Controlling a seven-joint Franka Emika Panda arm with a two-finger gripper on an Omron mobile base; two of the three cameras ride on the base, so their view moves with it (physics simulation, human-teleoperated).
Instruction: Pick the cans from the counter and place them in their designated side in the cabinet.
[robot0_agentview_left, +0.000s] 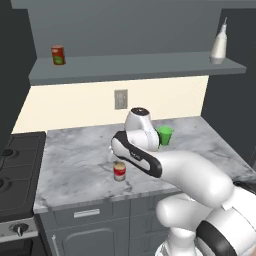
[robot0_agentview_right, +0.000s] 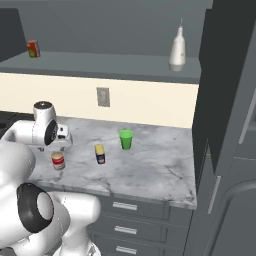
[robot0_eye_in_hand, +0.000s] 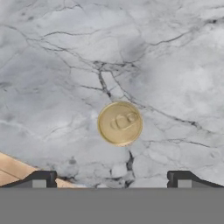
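A: Start at the left. What stands there?

B: A black stove (robot0_agentview_left: 15, 170) adjoins the left end of the marble worktop (robot0_agentview_left: 75, 160). Above it, on the left part of the cabinet shelf (robot0_agentview_left: 125, 70), stands a red can with a green label (robot0_agentview_left: 58, 55).

A: Location of the cans?

B: The red-and-white can (robot0_agentview_left: 119, 171) stands upright on the worktop, near the front edge. In the right base view, the dark blue can with the yellow top (robot0_agentview_right: 100, 154) stands upright just to its right, apart from it. Further right stands a green cup (robot0_agentview_right: 126, 139), nearer the wall.

A: State of the gripper?

B: The gripper (robot0_eye_in_hand: 113, 181) hangs above the red-and-white can, pointing down at the worktop. In the hand view the tan lid sits between and ahead of the two finger tips (robot0_eye_in_hand: 41, 178), which stand wide apart. The jaws are open and hold nothing; no contact with the can is visible.

A: The right end?

B: A white bottle (robot0_agentview_left: 218, 46) stands upright on the right part of the shelf. A wall outlet (robot0_agentview_left: 120, 99) sits on the cream wall below the shelf.
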